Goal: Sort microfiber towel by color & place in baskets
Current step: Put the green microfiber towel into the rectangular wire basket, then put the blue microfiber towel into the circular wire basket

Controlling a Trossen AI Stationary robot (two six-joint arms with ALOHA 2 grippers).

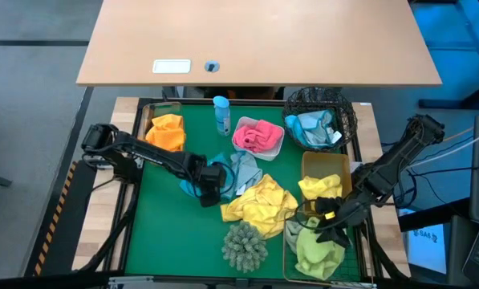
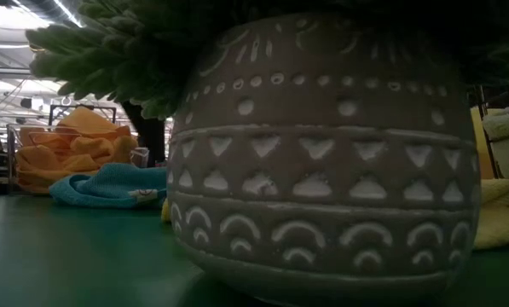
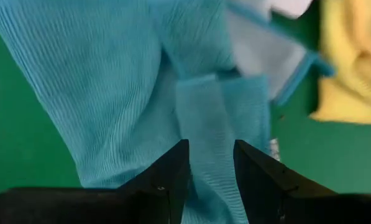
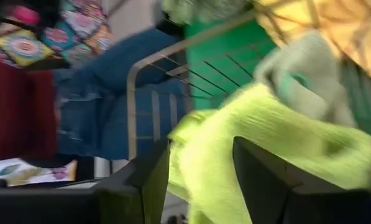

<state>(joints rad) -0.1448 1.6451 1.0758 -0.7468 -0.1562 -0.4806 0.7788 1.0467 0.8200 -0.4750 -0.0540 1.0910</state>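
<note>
Left gripper (image 1: 209,191) is down near the middle of the green mat (image 1: 155,233), and its wrist view shows the two dark fingers (image 3: 166,180) apart above the teal towel (image 3: 129,93), so it is not yet grasping that cloth. A pale blue-grey towel (image 1: 245,168) lies touching the teal one, and a big heap of yellow towels (image 1: 261,202) sits just beside them, toward the mat's centre.

Over on the right edge, the right gripper (image 1: 333,221) is at the near gold basket (image 1: 287,255), over the lime-green towel (image 1: 318,253) lying in it. In the right wrist view its fingers (image 4: 266,180) stand apart with the lime cloth between them; whether they press it, I cannot tell. The far gold basket (image 1: 345,164), just behind, holds a yellow towel (image 1: 321,187).

Along the far edge: the clear tub (image 1: 145,119) in the far-left corner carries orange towels (image 1: 167,132), a small blue bottle (image 1: 221,114) stands beside it, the white tub (image 1: 278,149) holds pink towels (image 1: 257,135), and the round black basket (image 1: 347,116) in the far-right corner holds light blue towels (image 1: 315,128).

At the near edge sits a shaggy grey-green clump (image 1: 244,246); the low view shows a patterned pot (image 2: 322,162) under it, filling most of that picture.
</note>
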